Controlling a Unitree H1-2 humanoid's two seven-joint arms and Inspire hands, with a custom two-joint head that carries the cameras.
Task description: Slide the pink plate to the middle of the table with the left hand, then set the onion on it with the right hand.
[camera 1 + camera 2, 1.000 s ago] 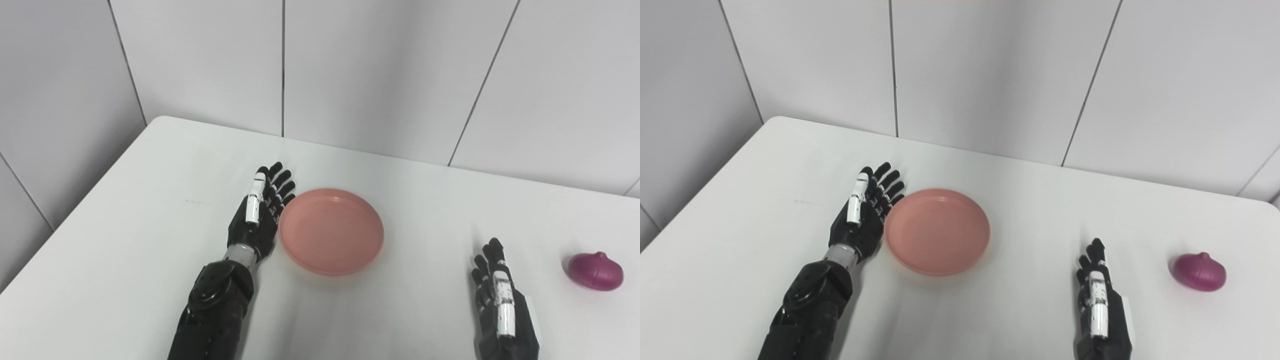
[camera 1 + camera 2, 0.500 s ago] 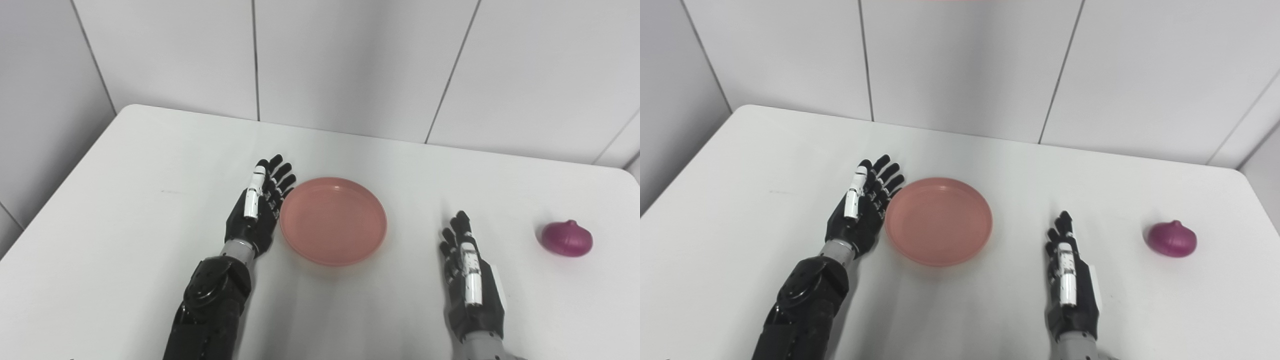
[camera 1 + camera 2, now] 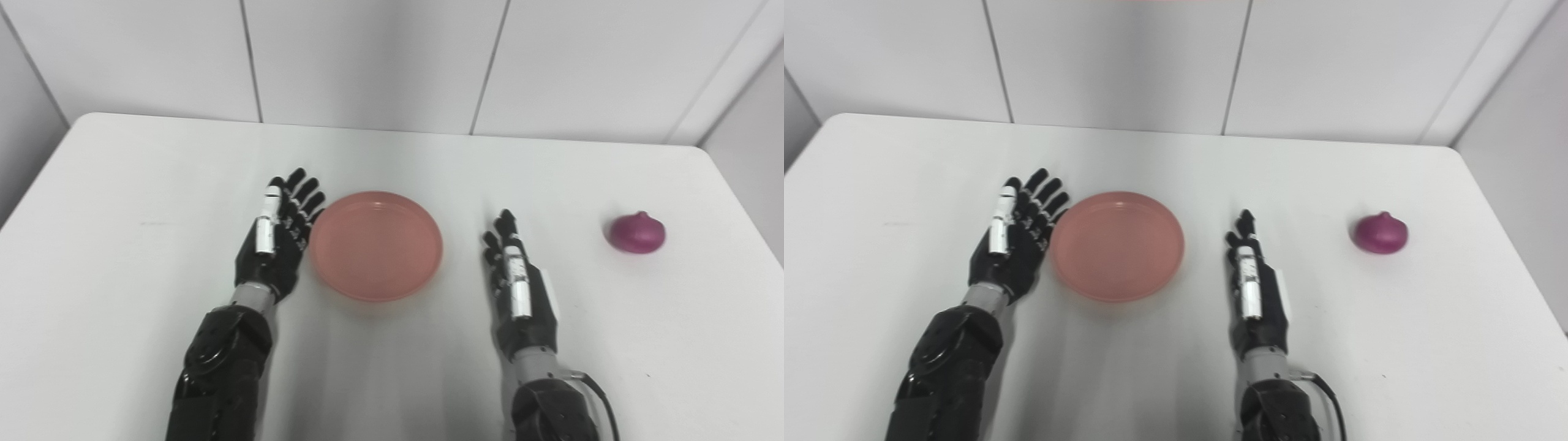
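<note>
Since the earlier frames your whole view has swung to the right, so the camera moved; against the plate, your right hand has come further forward and now reaches level with it.

From the left eye, your left hand [image 3: 275, 236] lies flat with its fingers spread, holding nothing, its fingers just beside the left rim of the pink plate [image 3: 376, 245]; you cannot tell whether they touch it. The plate sits on the white table [image 3: 122, 202], near its middle. Your right hand [image 3: 517, 285] is on the plate's right, apart from it, fingers straight, empty.

From the right eye, the onion [image 3: 1380, 233] lies well to the right of your right hand [image 3: 1255, 288], near the table's right edge, untouched. The plate [image 3: 1118, 245] is between your two hands.
</note>
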